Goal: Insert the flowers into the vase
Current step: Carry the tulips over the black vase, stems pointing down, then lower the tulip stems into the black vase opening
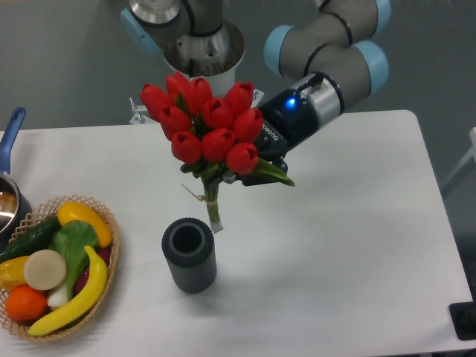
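Observation:
The flowers (204, 123) are a tight bunch of red tulip buds with green leaves, held in the air above the table. Their pale stems (213, 202) point down and end just above and right of the vase's mouth. My gripper (249, 169) is shut on the bunch from the right, its fingers mostly hidden behind the buds and leaves. The vase (190, 254) is a dark grey ribbed cylinder standing upright on the white table, its round mouth open and empty.
A wicker basket (104, 282) of fruit and vegetables sits at the front left. A pot with a blue handle (10, 134) shows at the left edge. The robot's base (201, 67) stands behind the table (357, 260).

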`<state>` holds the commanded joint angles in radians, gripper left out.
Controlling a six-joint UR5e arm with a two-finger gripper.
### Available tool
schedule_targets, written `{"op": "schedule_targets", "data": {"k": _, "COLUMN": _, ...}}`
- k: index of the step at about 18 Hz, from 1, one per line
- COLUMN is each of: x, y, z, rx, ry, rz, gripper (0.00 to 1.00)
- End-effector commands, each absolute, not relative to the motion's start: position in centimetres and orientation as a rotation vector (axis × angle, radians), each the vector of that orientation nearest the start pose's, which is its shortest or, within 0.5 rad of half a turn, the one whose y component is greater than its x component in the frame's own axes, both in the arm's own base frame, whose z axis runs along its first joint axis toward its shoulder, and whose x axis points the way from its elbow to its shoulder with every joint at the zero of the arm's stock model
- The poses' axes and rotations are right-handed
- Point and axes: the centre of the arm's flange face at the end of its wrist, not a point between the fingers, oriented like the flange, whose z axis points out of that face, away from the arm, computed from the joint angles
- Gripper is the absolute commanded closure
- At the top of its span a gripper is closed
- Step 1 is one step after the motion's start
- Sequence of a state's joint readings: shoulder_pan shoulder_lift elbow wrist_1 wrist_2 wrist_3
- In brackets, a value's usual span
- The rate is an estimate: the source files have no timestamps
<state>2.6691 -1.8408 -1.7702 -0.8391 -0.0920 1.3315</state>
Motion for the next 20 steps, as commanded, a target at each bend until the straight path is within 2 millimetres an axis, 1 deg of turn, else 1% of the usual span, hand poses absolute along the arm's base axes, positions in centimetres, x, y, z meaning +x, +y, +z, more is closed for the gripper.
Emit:
{"op": "schedule_targets", "data": {"k": 2, "x": -38.8, "y": 46.1, "z": 42.5, "rx": -1.445, "ry": 0.378, "rz": -0.390, "gripper": 0.71}}
{"op": "schedule_targets", "data": {"k": 5, "x": -38.2, "y": 46.0, "z": 41.2, "rx": -1.453, "ry": 0.357, "rz": -0.417, "gripper": 0.71}}
{"op": "schedule_targets", "data": {"k": 11, "x": -37.8, "y": 46.2, "z": 40.3, "rx": -1.458, "ry": 0.343, "rz": -0.439, "gripper": 0.72}}
{"op": "schedule_targets", "data": {"k": 15, "x": -38.0, "y": 46.4, "z": 39.7, "rx": -1.462, "ry": 0.338, "rz": -0.445, "gripper": 0.72}}
{"op": "schedule_targets", "data": {"k": 19, "x": -38.4, "y": 46.8, "z": 38.6, "rx": -1.465, "ry": 0.328, "rz": -0.459, "gripper": 0.72}}
{"op": "schedule_targets", "data": {"k": 20, "x": -38.5, "y": 46.9, "z": 38.6, "rx": -1.465, "ry": 0.330, "rz": -0.456, "gripper": 0.72}}
